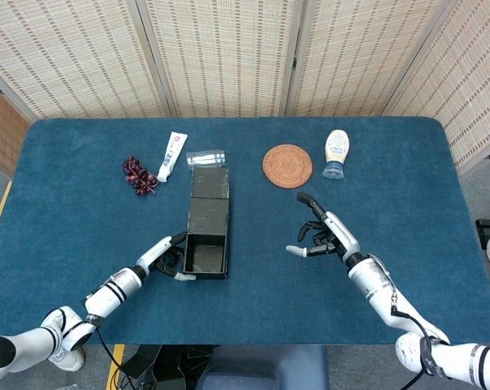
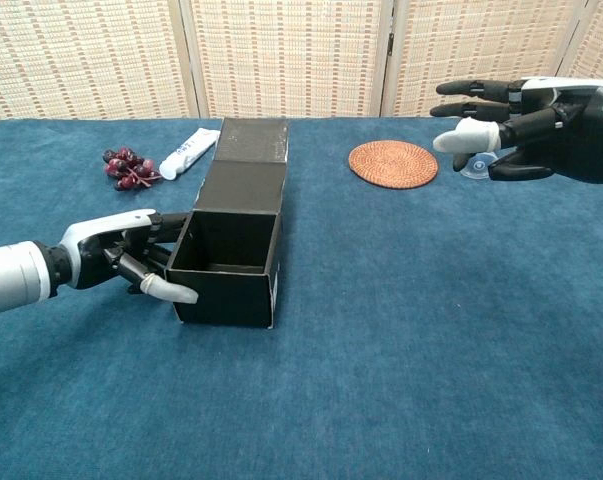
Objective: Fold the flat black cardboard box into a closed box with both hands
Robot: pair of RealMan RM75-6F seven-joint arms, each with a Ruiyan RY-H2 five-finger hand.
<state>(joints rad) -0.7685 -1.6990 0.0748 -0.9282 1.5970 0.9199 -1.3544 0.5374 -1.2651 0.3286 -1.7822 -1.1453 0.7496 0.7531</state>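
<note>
Left hand (image 2: 126, 258), lower left of chest view: we grip near left corner of black cardboard box (image 2: 231, 255), thumb across front wall, fingers on side wall; likely bracing it for folding.

Box at centre-left of table (image 1: 407, 195): body erected, top open, lid flap lying flat toward far edge, not yet closed.

Behind: grapes (image 1: 138, 174), tube (image 1: 172, 156), clear cup (image 1: 205, 157), woven coaster (image 1: 288, 164), squeeze bottle (image 1: 336, 152).

Right hand (image 1: 320, 236), right of centre: released, fingers spread, holding nothing, well apart from box; we judge it waits to fold lid.

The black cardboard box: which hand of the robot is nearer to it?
Left. The left hand touches the black cardboard box at its left wall. The right hand hovers apart from it, open, off its right side.
</note>
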